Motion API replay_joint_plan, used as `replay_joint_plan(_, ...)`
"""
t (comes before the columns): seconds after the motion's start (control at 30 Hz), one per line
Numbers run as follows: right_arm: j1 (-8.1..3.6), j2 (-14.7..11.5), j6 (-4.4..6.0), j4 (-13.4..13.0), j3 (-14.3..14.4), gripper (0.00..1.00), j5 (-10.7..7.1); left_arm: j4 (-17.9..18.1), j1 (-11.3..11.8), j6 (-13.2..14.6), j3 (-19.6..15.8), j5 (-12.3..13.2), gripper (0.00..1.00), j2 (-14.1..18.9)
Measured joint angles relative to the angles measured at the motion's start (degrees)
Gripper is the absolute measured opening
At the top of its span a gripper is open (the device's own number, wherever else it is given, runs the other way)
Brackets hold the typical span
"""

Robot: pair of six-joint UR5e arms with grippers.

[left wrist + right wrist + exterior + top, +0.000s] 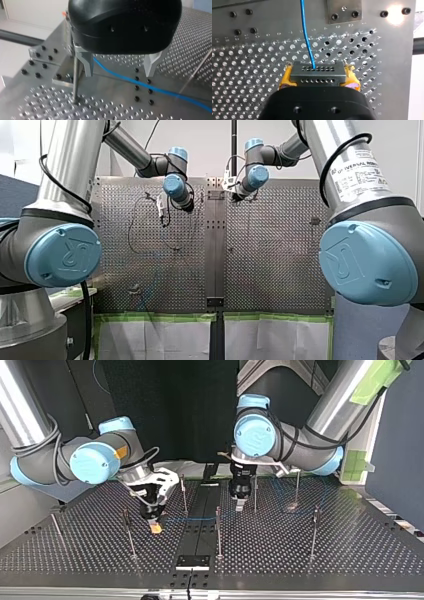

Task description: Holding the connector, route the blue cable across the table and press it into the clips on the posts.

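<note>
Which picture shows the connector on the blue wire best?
The right wrist view: the connector sits close up, clamped between yellow pads of the right pincer. Top view: only those pads, tiny. Others don't show it.

My left gripper [119, 73] points down, metal fingers spread apart, while my right gripper's [318, 78] yellow pads [284, 80] clamp the connector [312, 73].

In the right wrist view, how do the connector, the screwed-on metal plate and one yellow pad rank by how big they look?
1. connector, though it sits close to the camera.
2. metal plate, farther off and partly cut off.
3. yellow pad, mostly hidden.
</note>
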Motion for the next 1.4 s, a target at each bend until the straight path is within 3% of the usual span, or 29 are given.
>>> replay_joint_plan(0.27, -0.26, -0.4, -0.02, 0.2, 0.0, 0.00, 0.00, -0.8, -2.5, 0.4, -0.5, 0.0, 1.00, 4.4)
replay_joint_plan(0.6, -0.97, -0.9, 0.04, 0.4, 0.0, 0.00, 0.01, 2.7, -7.7, -1.3, -0.2, -3.6, 1.00, 7.9)
replay_joint_plan(1.0, -1.40, -1.3, 0.37, 0.5, 0.0, 0.00, 0.04, -0.1, -11.7, -0.7, 4.9, -4.0, 1.00, 2.9)
replay_joint_plan(1.4, -1.48, -1.7, 0.47, 0.6, 0.0, 0.00, 0.05, -3.2, -12.5, 0.0, 11.1, -6.8, 1.00, -3.2)
